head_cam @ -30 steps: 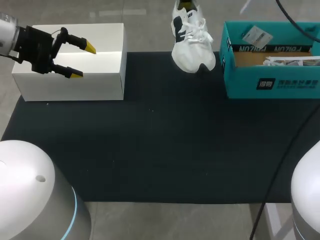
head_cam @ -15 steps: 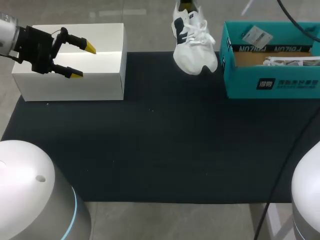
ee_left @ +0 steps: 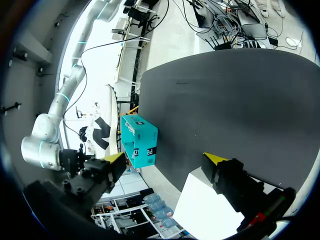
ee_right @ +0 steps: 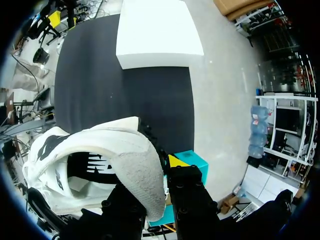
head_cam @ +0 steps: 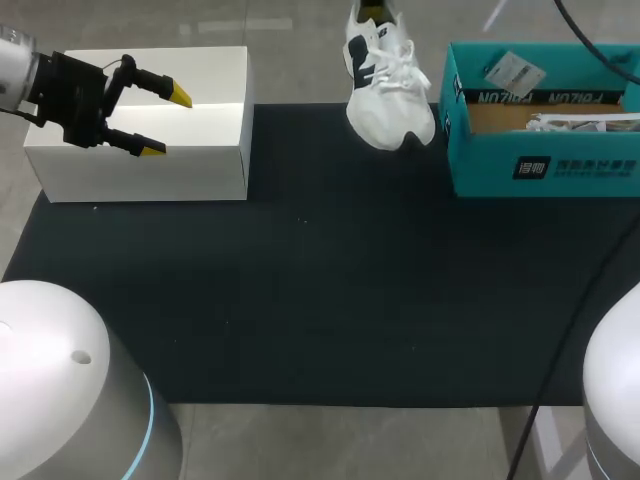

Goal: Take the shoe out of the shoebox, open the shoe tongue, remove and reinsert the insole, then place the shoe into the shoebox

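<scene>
1. Pinching with right gripper point(ee_right: 159, 170) the white sneaker point(head_cam: 388, 85) by its heel, toe down at 12 o'clock of the black mat point(head_cam: 330, 290).
2. Looks like step one done: out of the teal shoebox point(head_cam: 540, 165) at 2 o'clock.
3. Next, probably: calls for a flat, steady set-down mid-mat, in reach of left gripper point(head_cam: 166, 122), spread over the white box point(head_cam: 215, 80) at 10 o'clock.

White shoe point(head_cam: 385, 85), dark side marks, toe-down, apparently lifted, just beside open teal shoebox point(head_cam: 545, 165).
</scene>
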Controlling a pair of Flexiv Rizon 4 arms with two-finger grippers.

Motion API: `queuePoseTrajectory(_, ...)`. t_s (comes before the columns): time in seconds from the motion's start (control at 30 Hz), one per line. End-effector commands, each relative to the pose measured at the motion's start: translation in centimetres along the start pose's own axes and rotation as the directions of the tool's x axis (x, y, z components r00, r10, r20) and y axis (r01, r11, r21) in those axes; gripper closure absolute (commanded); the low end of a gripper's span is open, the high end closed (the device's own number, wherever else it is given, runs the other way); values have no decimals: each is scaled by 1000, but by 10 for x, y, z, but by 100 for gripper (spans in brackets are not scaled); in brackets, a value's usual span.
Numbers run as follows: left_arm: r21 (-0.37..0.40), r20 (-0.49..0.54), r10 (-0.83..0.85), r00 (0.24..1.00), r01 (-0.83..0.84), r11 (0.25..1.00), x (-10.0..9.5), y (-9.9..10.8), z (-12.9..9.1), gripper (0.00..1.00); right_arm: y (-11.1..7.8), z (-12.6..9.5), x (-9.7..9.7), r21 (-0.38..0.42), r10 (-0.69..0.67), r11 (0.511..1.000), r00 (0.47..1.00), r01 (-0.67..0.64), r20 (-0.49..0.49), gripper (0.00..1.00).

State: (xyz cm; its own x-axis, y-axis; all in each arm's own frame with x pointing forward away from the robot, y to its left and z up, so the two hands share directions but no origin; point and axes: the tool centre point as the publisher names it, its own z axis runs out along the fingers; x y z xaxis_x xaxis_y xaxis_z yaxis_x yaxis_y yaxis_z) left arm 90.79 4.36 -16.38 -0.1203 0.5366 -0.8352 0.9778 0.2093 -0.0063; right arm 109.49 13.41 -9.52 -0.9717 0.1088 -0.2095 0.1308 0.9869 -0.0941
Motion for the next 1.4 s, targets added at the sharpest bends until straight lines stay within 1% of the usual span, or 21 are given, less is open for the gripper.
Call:
queuePoseTrajectory(0.03,1,-5,0,1000,0,1000,0,1,0,0,-10,3,-2,7,-3,1000,1000,3,-16,100)
queuePoseTrajectory(0.2,1,-5,0,1000,0,1000,0,1,0,0,-29,10,-17,12,-4,1000,1000,4,-18,100)
queuePoseTrajectory(0.3,1,-5,0,1000,0,1000,0,1,0,0,-44,16,-29,18,-13,1000,1000,13,-22,100)
queuePoseTrajectory(0.37,1,-5,0,1000,0,1000,0,1,0,0,-54,19,-35,16,-22,1000,1000,22,-5,100)
queuePoseTrajectory(0.43,1,-5,0,1000,0,1000,0,1,0,0,-64,24,-39,22,-24,999,1000,24,-14,100)
queuePoseTrajectory(0.47,1,-5,0,1000,0,1000,0,1,0,0,-70,25,-42,17,-28,999,1000,28,1,100)
queuePoseTrajectory(0.57,1,-5,0,1000,0,1000,0,1,0,0,-92,28,-46,25,-50,998,999,50,6,100)
queuePoseTrajectory(0.67,1,-5,0,1000,0,1000,0,1,0,0,-113,34,-53,32,-66,997,998,66,-7,100)
queuePoseTrajectory(0.7,1,-5,0,1000,0,1000,0,1,0,0,-118,36,-54,31,-69,997,998,69,-3,100)
queuePoseTrajectory(0.93,1,-5,0,1000,0,1000,0,1,0,0,-159,40,-80,35,-64,997,998,64,-10,100)
queuePoseTrajectory(0.97,1,-5,0,1000,0,1000,0,1,0,0,-169,41,-86,31,-59,998,998,59,-12,100)
queuePoseTrajectory(1.07,1,-5,0,1000,0,1000,0,1,0,0,-188,41,-95,27,-64,998,998,64,-18,100)
queuePoseTrajectory(1.2,1,-5,0,1000,0,1000,0,1,0,0,-212,41,-103,6,-92,996,996,92,-4,100)
queuePoseTrajectory(1.27,1,-5,0,1000,0,1000,0,1,0,0,-224,42,-106,6,-104,995,994,104,22,100)
queuePoseTrajectory(1.4,1,-5,0,1000,0,1000,0,1,0,0,-244,40,-117,15,-107,994,994,107,36,100)
